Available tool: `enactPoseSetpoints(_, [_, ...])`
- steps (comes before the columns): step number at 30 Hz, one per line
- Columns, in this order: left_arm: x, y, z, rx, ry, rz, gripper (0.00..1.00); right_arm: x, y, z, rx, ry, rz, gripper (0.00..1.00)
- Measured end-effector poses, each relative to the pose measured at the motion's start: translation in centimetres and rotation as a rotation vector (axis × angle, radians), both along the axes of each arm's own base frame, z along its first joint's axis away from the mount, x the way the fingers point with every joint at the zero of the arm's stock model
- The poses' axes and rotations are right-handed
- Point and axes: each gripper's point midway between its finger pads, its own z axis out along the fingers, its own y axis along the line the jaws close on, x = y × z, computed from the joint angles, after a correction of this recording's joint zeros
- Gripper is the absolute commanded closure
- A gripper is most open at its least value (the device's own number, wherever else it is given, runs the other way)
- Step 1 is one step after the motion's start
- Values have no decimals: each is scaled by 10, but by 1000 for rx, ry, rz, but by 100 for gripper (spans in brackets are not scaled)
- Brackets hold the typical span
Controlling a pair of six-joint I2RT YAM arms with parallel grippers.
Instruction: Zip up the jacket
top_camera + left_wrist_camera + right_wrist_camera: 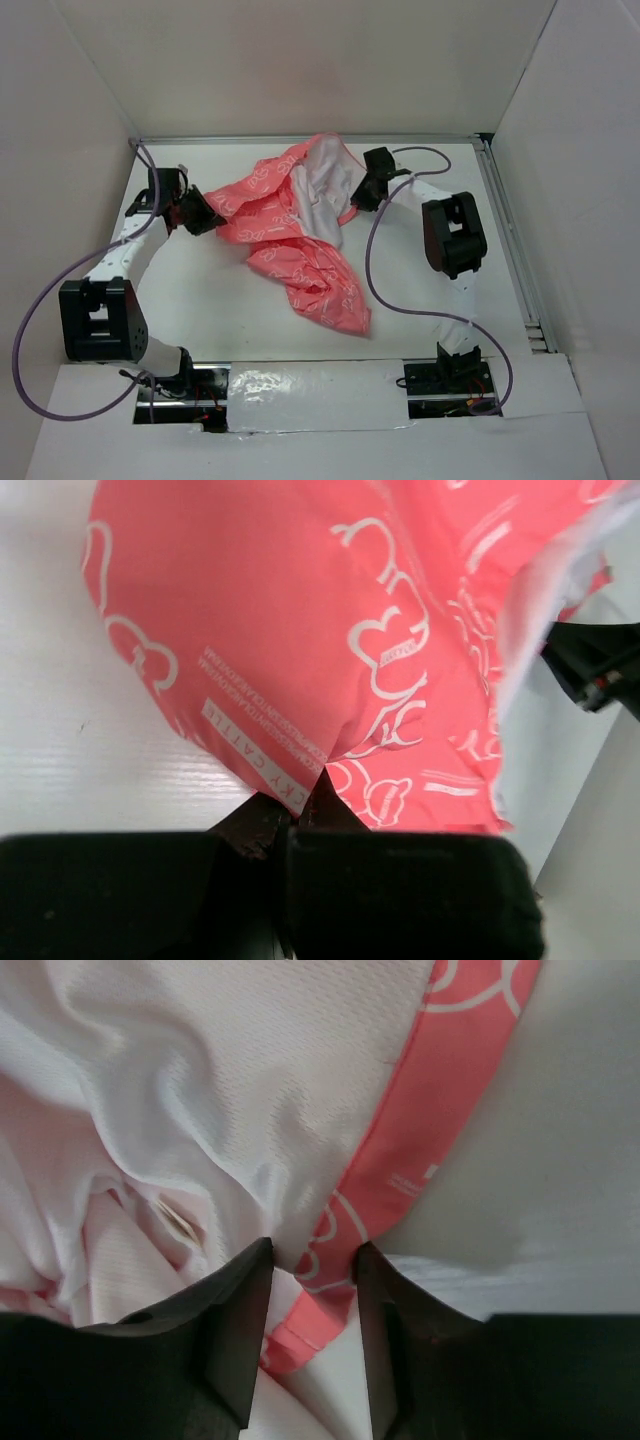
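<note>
the jacket point(300, 255) lies crumpled in the middle of the table point(200, 310), its long axis running from a pointed end nearest the arm bases, slightly right, up to a wider bunched end farthest from them. it is coral pink with a repeating white print. toward its far end it is folded open, so the whitish lining point(318, 190) faces up. no zipper, teeth or slider can be made out in any view, so the two front edges cannot be told apart yet.

both grippers sit at that far end, one on each side of the jacket. the left gripper point(200, 212) is at the jacket's left edge, fingers fully closed, pinching a fold of the pink fabric. the right gripper point(312, 1260) is at the jacket's right edge, jaws partly apart and astride the pink hem where it meets the lining; whether the pads press the cloth cannot be told.

judging from this, the coming move depends on the arms drawing outward from the jacket to spread it flat.
</note>
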Motion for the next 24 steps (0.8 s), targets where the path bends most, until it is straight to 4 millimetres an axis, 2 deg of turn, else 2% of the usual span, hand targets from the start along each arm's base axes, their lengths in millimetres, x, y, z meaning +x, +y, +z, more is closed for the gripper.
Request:
enactPoseSetpoints(1, [3, 1, 11, 6, -32, -6, 100, 2, 1, -1, 3, -5, -3, 83])
enactPoseSetpoints(2, [6, 2, 20, 10, -58, -9, 100, 4, 1, -2, 7, -10, -4, 100])
enactPoseSetpoints(4, [12, 3, 45, 19, -121, -11, 100, 8, 0, -1, 1, -26, -12, 100])
enactPoseSetpoints(7, [24, 9, 101, 48, -257, -13, 100, 14, -8, 11, -42, -70, -31, 100])
enactPoseSetpoints(10, [26, 13, 174, 88, -432, -15, 100, 14, -24, 47, -102, -152, -59, 100])
enactPoseSetpoints(13, [11, 15, 252, 133, -625, -12, 100, -1, -47, 121, -165, -298, -110, 100])
enactPoseSetpoints(15, [-9, 16, 306, 165, -762, -4, 100, -19, -64, 188, -192, -434, -158, 100])
enactPoseSetpoints(17, [-35, 17, 355, 196, -886, 8, 100, -45, -80, 250, -209, -567, -212, 100])
enactPoseSetpoints(18, [-48, 18, 378, 216, -945, 14, 100, -65, -91, 285, -213, -643, -246, 100])
enactPoseSetpoints(20, [-78, 17, 421, 237, -1054, 23, 100, -105, -111, 336, -213, -760, -297, 100])
enactPoseSetpoints(22, [-103, 15, 456, 256, -1147, 20, 100, -147, -133, 379, -202, -871, -347, 100])
enactPoseSetpoints(24, [-127, 10, 485, 261, -1230, 5, 100, -188, -155, 414, -197, -968, -388, 100])
